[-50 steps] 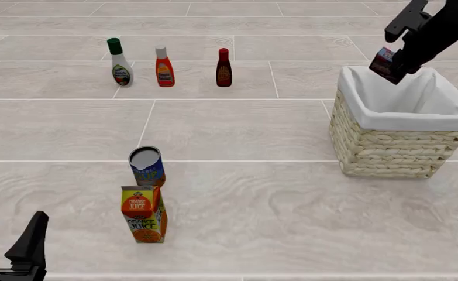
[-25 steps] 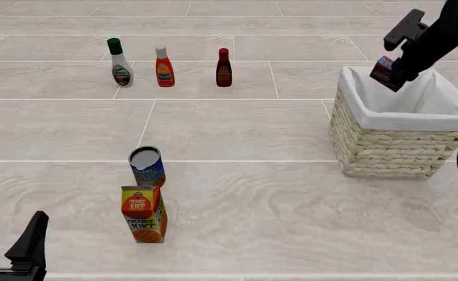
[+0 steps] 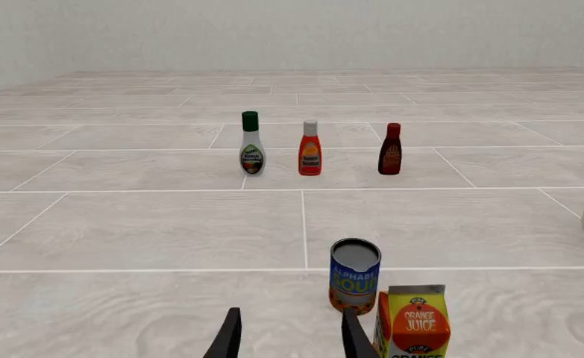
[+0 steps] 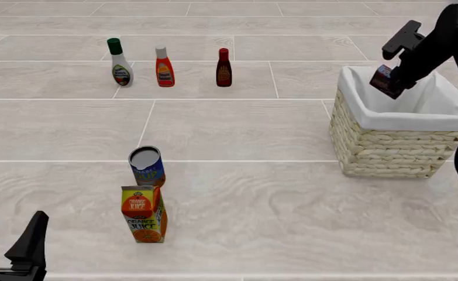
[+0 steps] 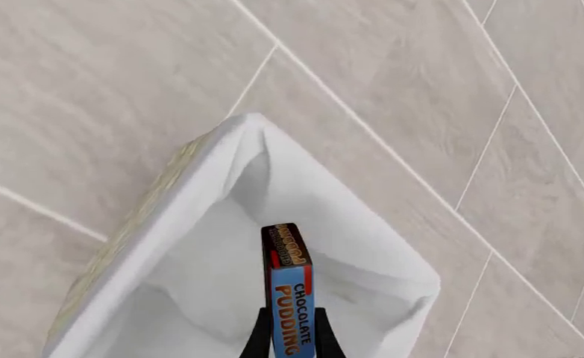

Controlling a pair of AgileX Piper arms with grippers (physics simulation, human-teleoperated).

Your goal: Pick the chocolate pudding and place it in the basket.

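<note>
My right gripper (image 4: 390,82) is shut on the chocolate pudding (image 4: 383,78), a small dark box with a blue edge, tilted and held inside the far left corner of the basket (image 4: 385,146). In the right wrist view the chocolate pudding (image 5: 289,291) sticks out between my fingers, above the white lining of the basket (image 5: 212,246). My left gripper (image 4: 9,246) stands open at the near left edge of the table, holding nothing. It also shows as two dark fingertips (image 3: 228,337) in the left wrist view.
An orange juice carton (image 4: 144,213) and a blue soup can (image 4: 147,166) stand near the front left. Three sauce bottles (image 4: 165,67) line up at the back. In the left wrist view the can (image 3: 356,274) and carton (image 3: 413,321) stand just ahead of my fingers.
My right gripper has lowered the chocolate pudding slightly, down into the basket's far left corner. The left arm has not moved.
</note>
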